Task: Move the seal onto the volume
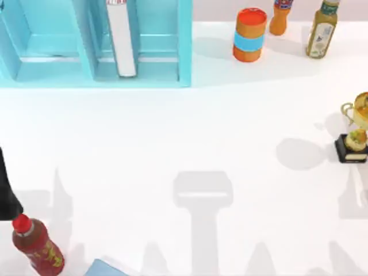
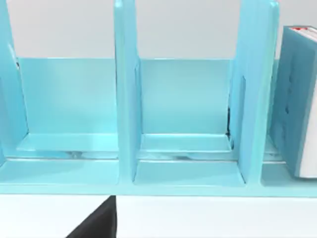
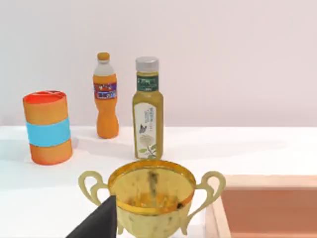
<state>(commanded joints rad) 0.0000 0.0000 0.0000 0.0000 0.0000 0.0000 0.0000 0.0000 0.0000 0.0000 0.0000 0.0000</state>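
Observation:
The seal is out of view; the volume stands in a bay of the shelf unit. A dark part of my left arm [image 1: 7, 190] shows at the left edge of the table, just above a red-capped dark bottle [image 1: 35, 244]. In the left wrist view a dark finger [image 2: 96, 224] points toward the light-blue shelf unit [image 2: 126, 99]. A dark finger [image 3: 96, 220] in the right wrist view sits close in front of the gold trophy [image 3: 151, 198].
The shelf unit [image 1: 92, 46] spans the back left, with an upright white-edged blue item [image 1: 122, 37] in one bay. An orange can [image 1: 249, 34], an orange bottle [image 1: 280, 16] and a green-tea bottle [image 1: 321, 31] stand at the back right. The trophy [image 1: 355, 129] is at the right edge. A blue corner [image 1: 103, 268] lies at the front.

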